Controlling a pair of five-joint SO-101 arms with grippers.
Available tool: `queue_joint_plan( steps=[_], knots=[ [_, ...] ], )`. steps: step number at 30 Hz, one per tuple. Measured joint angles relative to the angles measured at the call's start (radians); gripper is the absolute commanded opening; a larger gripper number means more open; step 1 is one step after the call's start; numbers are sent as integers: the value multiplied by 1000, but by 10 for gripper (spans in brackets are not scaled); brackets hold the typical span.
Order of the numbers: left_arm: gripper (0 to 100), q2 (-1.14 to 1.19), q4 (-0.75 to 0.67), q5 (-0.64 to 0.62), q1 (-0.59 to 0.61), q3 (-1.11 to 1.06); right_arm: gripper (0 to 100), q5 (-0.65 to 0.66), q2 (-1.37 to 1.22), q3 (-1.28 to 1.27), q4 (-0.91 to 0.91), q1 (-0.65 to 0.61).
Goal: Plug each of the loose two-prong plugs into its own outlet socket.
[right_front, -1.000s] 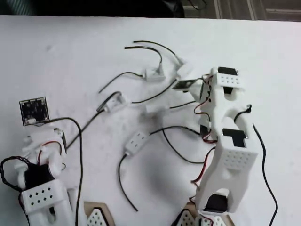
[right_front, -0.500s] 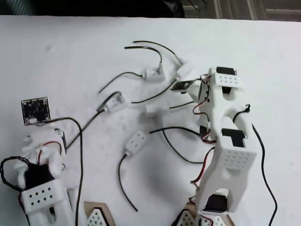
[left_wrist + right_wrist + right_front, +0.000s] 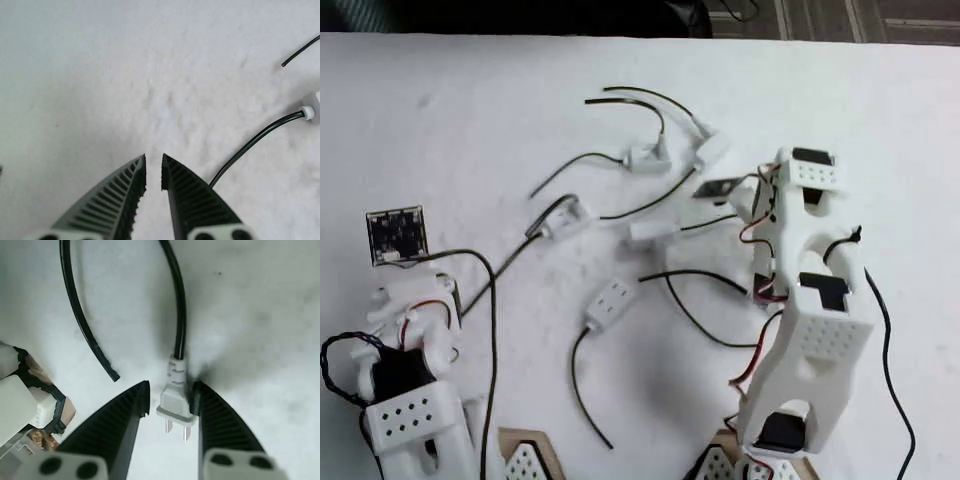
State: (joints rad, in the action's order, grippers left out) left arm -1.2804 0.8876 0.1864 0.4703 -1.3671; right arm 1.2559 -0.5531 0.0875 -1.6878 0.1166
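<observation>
1. A loose two-prong plug (image 3: 176, 399) lies on the white table (image 3: 470, 120), right of centre, with its prongs toward the right arm.
2. The right gripper (image 3: 170, 388) straddles it with its jaws parted, not pinching.
3. The step in hand looks like the pickup. Next, close squarely on the plug body, then carry it left and nearer to an outlet socket (image 3: 610, 300).
4. The left gripper (image 3: 153, 162) sits near left, its jaws almost together on nothing.
</observation>
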Motion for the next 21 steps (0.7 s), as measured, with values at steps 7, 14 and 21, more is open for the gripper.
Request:
queue_joint_plan(
  steps=[7, 14, 21],
  knots=[
    [76, 0, 0, 0, 0, 0, 133, 0, -71, -3, 43, 5],
    [76, 0, 0, 0, 0, 0, 20, 0, -91, 3, 46, -3],
    [76, 0, 0, 0, 0, 0, 18, 0, 18, -34, -8, -20]
  ],
)
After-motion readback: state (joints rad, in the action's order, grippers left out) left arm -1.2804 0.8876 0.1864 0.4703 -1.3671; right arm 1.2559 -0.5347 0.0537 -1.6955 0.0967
